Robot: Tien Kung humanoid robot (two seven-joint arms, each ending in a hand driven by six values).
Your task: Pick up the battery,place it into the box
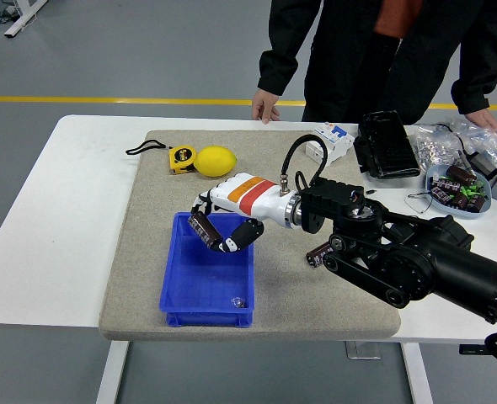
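Note:
My right hand [217, 229], white with an orange band, reaches in from the right and hangs over the back part of the blue box [179, 295]. Its fingers are curled around a dark cylindrical battery [201, 229], held above the box's inside. A second dark battery [315, 256] lies on the grey mat [139, 252], partly hidden behind my right arm. A small shiny object [238, 301] rests in the box's front right corner. My left arm is out of view.
A yellow lemon [216, 161] and a yellow tape measure [180, 157] lie at the mat's back left. A white breaker [331, 141], a black case [387, 145], and a bowl of parts [459, 186] sit back right. A person's hand [264, 107] rests on the far edge.

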